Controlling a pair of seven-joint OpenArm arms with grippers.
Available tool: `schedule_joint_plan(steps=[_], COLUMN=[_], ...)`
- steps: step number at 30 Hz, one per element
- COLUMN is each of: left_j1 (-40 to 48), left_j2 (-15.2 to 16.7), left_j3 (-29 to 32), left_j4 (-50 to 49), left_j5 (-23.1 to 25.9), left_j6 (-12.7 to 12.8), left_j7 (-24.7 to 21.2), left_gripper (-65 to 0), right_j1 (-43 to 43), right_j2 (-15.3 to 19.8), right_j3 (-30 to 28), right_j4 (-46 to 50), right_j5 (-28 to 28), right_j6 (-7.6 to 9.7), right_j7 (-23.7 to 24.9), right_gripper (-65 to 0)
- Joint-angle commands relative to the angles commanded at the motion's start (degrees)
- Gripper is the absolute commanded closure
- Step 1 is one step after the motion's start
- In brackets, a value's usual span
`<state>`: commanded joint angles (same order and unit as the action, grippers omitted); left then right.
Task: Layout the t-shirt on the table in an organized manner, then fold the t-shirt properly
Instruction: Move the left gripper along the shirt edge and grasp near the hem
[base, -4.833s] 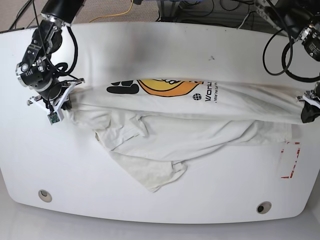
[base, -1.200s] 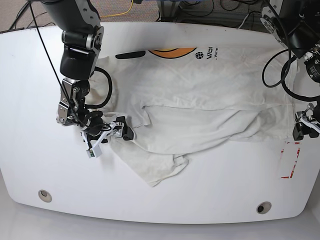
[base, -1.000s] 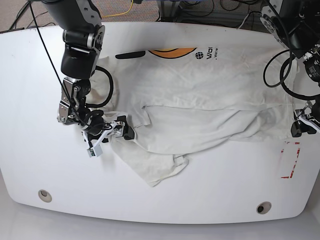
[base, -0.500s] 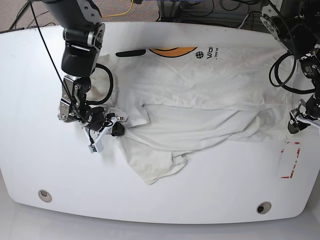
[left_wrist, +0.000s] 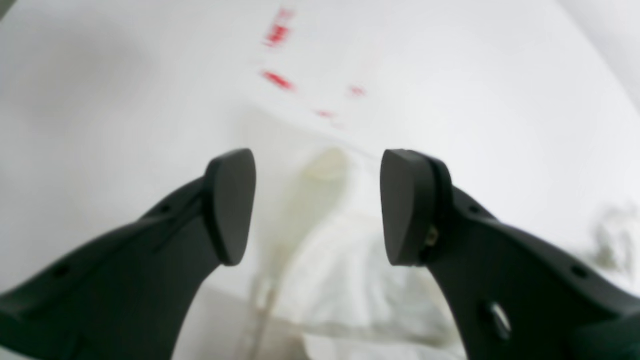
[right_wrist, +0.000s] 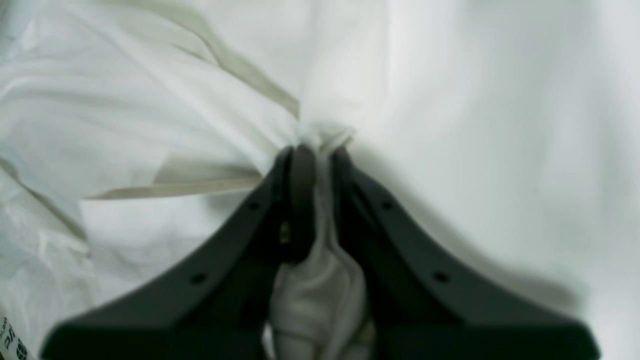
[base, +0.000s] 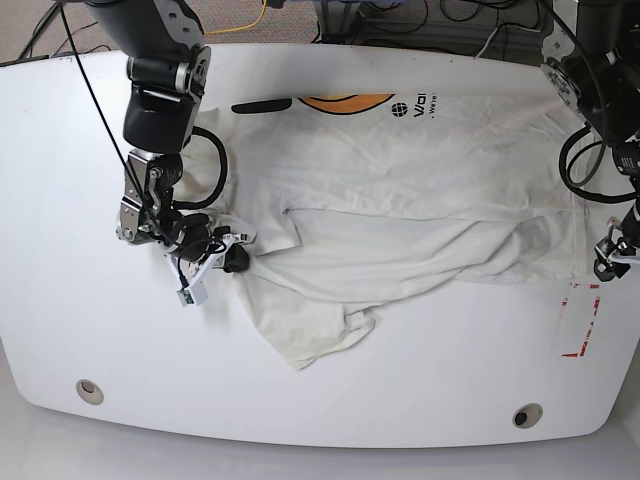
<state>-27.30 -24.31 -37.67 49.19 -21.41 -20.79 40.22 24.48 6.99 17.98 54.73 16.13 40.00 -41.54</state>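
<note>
The off-white t-shirt lies spread over the white table, with its orange graphic and black lettering at the far edge. Its lower layer is bunched, and a flap points toward the front. My right gripper is at the shirt's left side, shut on a pinch of fabric that fills the space between its fingers. My left gripper hovers by the shirt's right edge. It is open, and blurred cloth lies below its fingertips without touching them.
A red-outlined tape mark sits just in front of the left gripper and shows blurred as red tape in the left wrist view. Two grey grommet holes lie near the front edge. Cables hang behind the table.
The shirt, held stretched between both grippers 4.8 s ago, now lies flatter and farther back. The right gripper has closed on its fabric. The left gripper has let go and drifted right.
</note>
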Motion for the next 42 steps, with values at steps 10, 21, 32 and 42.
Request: schedule_joint_plan(steps=[10,21,32,42], left_j1=[-4.22,-5.01,-4.84,-4.13], left_j2=[0.09,0.18,0.00,-0.09], left_j3=[7.74,12.84,19.34,19.60], left_j4=[-9.32,-14.51,-14.68,-14.68], left_j5=[0.18,0.53,0.53,0.53], left_j6=[0.00,0.26,0.26,0.26], left_j7=[-4.84,-8.53,-8.44,-8.44], left_gripper=[-37.6,-37.6,-34.9,-2.5], right_j1=[0.00,-0.09,-0.09,-0.18], right_j2=[0.00,0.09,0.09,0.00], right_j3=[0.00,0.09,0.09,0.09], right_j4=[0.00,0.09,0.09,1.76], right_j5=[0.26,0.26,0.26,0.35], right_j6=[0.00,0.00,0.00,0.00], right_j7=[0.00,0.00,0.00,-0.09], right_gripper=[0.0,0.0,0.0,0.0])
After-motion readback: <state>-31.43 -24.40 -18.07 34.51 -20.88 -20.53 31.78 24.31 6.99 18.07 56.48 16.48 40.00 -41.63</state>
